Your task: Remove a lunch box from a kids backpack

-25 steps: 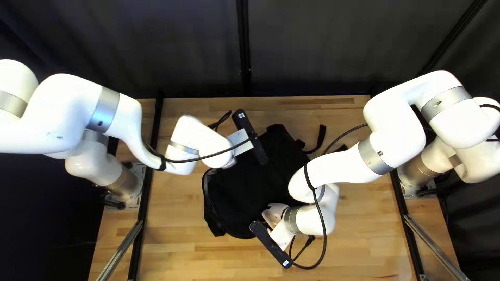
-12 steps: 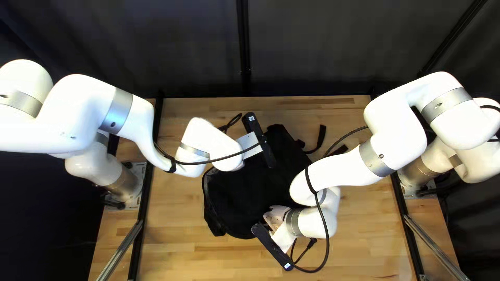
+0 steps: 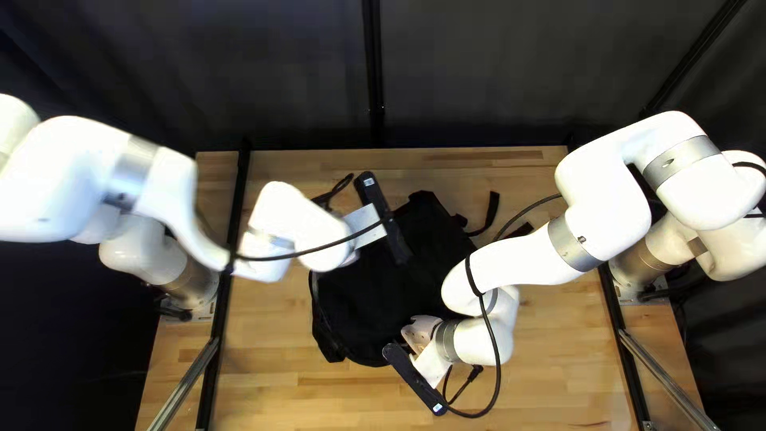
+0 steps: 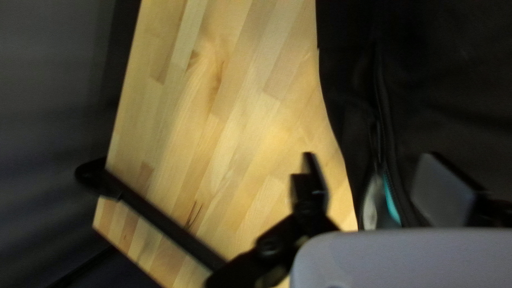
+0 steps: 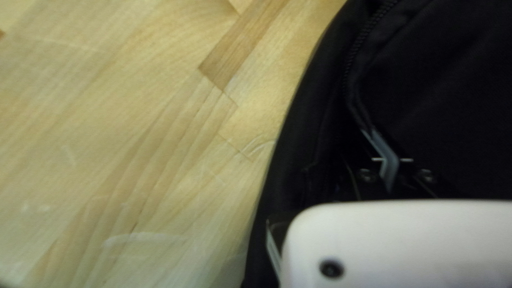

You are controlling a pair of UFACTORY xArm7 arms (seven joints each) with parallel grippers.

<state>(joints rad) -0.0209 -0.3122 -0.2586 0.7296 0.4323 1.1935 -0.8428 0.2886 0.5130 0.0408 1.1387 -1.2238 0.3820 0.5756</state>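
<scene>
Left arm [image 3: 88,183] drawn back towards its base, probably to re-aim; lunch box yet to be removed.
Black backpack [image 3: 383,295] on the table [image 3: 558,359]; my right gripper [image 5: 389,160] closed on its cloth near the zip; my left gripper [image 4: 370,159] wide apart, holding nothing. Teal sliver [image 4: 392,200] in the opening: possibly the lunch box, otherwise unseen.

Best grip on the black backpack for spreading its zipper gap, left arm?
Pinch the backpack by the zipper edge beside the teal strip. Come down from above, one finger inside the gap, one outside. The bag lies flat and that rim looks thin and stands parted there, so it should pinch well. The left pincer is open.
</scene>
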